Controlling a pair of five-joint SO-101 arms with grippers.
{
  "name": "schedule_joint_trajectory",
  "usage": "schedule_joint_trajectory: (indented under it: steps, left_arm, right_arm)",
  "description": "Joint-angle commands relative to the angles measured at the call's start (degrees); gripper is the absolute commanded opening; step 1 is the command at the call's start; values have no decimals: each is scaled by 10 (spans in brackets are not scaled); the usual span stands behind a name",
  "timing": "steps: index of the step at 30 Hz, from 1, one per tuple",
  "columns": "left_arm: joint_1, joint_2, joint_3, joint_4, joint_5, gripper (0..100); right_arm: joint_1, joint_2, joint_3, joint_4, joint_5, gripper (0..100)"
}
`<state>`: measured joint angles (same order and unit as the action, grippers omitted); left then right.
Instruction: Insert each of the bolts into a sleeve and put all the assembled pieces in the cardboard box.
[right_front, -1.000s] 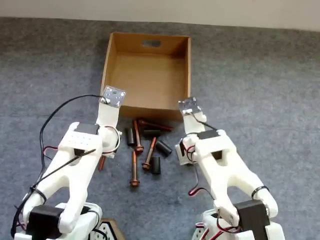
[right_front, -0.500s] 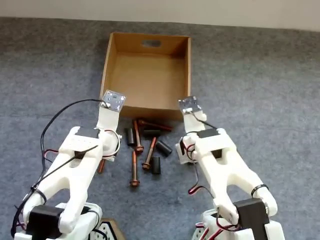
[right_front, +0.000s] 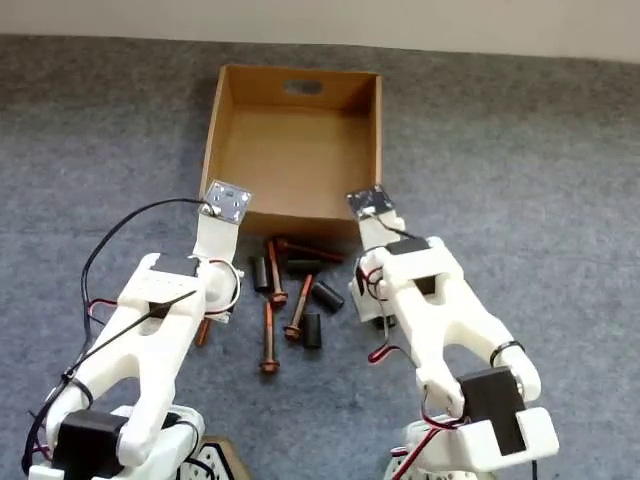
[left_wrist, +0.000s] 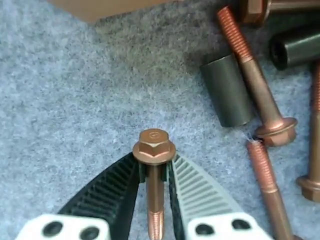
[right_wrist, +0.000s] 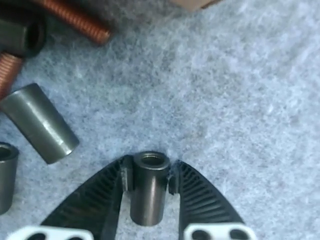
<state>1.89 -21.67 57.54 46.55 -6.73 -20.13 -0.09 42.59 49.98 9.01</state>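
Currently left gripper (left_wrist: 154, 169) pinches a bolt (left_wrist: 155, 192) lengthwise, head outward. Right gripper (right_wrist: 149, 176) straddles a sleeve (right_wrist: 148, 195), bore facing out, likely for mating the pair. Loose bolts (right_front: 269, 330) and loose sleeves (right_front: 313, 330) lie just before the empty cardboard box (right_front: 260, 88).

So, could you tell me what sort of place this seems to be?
Probably a robotics test bench: two white arms on grey carpet, with bolts, sleeves and a cardboard box laid out.

The left arm (right_front: 150, 330) and right arm (right_front: 440, 310) are white plastic with black motor blocks, black and red cables (right_front: 108, 232), and a screwed silver plate (right_front: 227, 197) at each wrist. The fingers (left_wrist: 110, 190) are ribbed.
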Motion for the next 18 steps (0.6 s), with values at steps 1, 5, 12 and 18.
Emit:
schedule_joint_trajectory:
  steps: [1,5,12,18]
  left_arm:
    - [3,-3,-2,-7,5,8]
    - [3,-3,-2,-7,5,8]
    - [3,-2,-2,-7,5,8]
    - [3,-1,-2,-7,5,8]
  right_arm:
    - [-1,9,-15,1,6,112]
    - [0,-40,-6,0,4,115]
    - [0,-160,67,-3,3,228]
    - [0,-131,66,-2,7,186]
